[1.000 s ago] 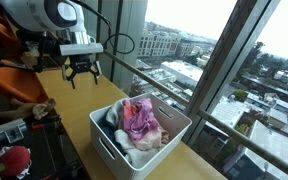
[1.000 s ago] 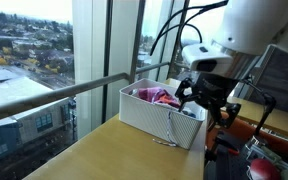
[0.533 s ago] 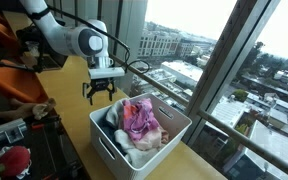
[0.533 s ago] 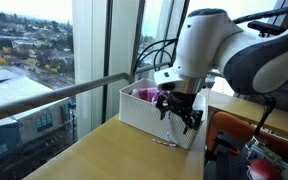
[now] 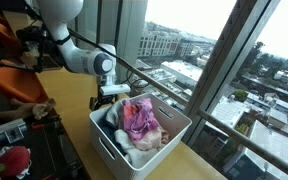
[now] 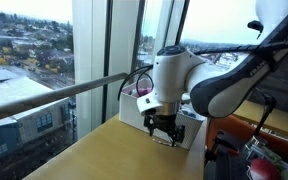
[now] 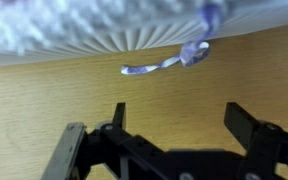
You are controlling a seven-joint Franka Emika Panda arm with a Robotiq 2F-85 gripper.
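Wrist view, L to R: black Robotiq gripper (image 7: 177, 130) hangs low over the light wooden tabletop (image 7: 44, 95), fingers spread wide w/ nothing btwn them. A thin purple-and-white fabric strip (image 7: 162, 64) lies flat just ahead of the gap, a touch right of the view's centre. Its right end seems to meet the white ribbed plastic basket (image 7: 84, 30) (pink crumpled cloth (image 5: 139, 120) piled inside, in an exterior view). My judgement: centre the jaws astride the strip, keep off the basket wall, drop straight, pinch mid-strip.

One white basket (image 5: 112, 152), one purple strip (image 7: 162, 65)
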